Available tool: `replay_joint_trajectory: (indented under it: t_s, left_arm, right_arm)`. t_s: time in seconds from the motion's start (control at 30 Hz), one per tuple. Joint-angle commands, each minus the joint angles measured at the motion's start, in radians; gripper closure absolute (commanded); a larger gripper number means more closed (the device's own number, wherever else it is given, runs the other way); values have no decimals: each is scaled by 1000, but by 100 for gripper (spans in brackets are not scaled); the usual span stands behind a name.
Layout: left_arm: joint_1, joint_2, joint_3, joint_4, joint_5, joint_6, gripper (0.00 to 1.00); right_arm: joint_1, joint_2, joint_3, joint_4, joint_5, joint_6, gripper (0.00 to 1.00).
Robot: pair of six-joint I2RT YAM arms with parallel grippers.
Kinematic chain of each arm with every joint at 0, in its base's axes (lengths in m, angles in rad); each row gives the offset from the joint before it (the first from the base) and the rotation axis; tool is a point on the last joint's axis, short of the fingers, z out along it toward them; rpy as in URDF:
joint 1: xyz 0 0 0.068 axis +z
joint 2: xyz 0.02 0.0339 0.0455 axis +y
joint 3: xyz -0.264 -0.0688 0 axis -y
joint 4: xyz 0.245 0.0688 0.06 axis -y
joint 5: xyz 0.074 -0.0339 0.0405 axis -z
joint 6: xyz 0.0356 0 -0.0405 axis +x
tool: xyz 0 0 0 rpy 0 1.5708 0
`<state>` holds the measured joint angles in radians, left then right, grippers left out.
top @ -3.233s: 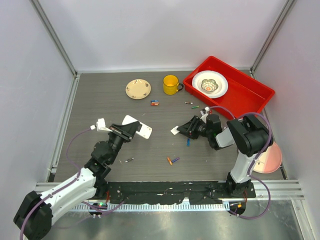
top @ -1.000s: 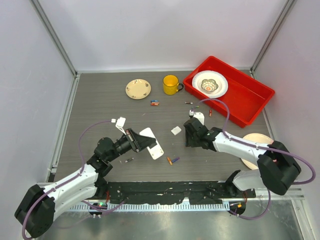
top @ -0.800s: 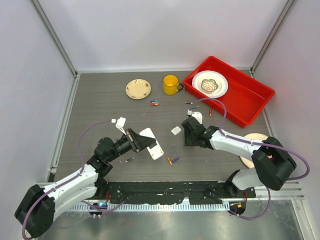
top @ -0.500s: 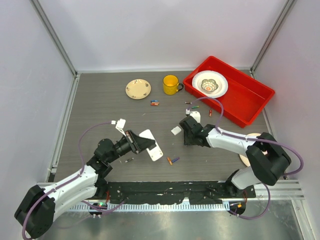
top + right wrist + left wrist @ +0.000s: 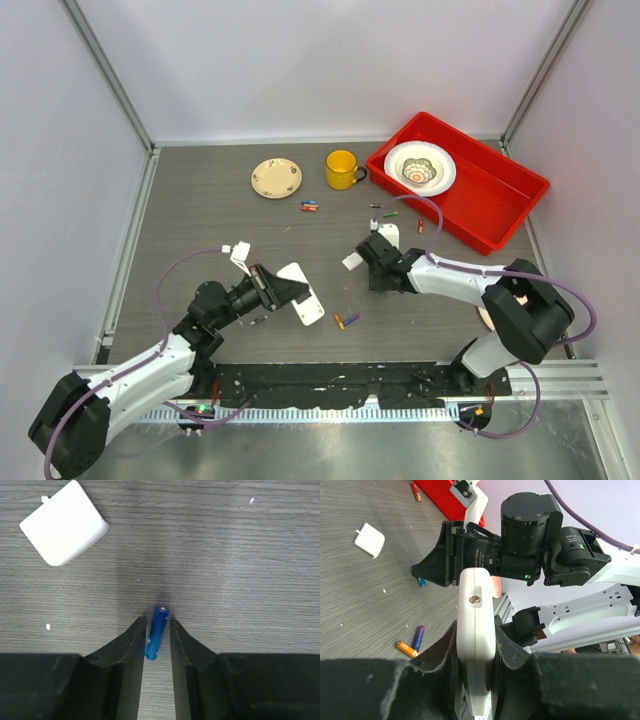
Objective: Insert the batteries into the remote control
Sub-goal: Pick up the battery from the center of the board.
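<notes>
**Left claw clamped on the remote control, right claw astride a blue battery**

At near left, the left claw point(image 5: 476, 645) is clamped on the slim white remote control point(image 5: 476, 607), which is held flat above the counter point(image 5: 200, 200). Right of centre, the right claw point(image 5: 157, 625) has its jaws drawn narrow either side of a blue battery point(image 5: 157, 640) lying flat on the counter; whether they pinch it I cannot tell. A small white cover point(image 5: 64, 524) lies near it, apart.
</notes>
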<state>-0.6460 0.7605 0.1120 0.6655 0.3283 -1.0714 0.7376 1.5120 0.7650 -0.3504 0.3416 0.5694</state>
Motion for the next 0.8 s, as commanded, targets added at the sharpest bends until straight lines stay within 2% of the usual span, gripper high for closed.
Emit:
replay_joint_trajectory:
  t_s: [0.0,0.63,0.77]
  left_arm:
    - [3,-9,-2,71,-11,-9,100]
    - [3,13,-5,92,-8,-10,100]
    - [3,23,-2,86,-8,-15,100]
  right_arm:
    - [2,2,43,25,42,-11,68]
    - [-32,39,40,41,8,-20,72]
    - [-35,50,40,45,-1,-26,76]
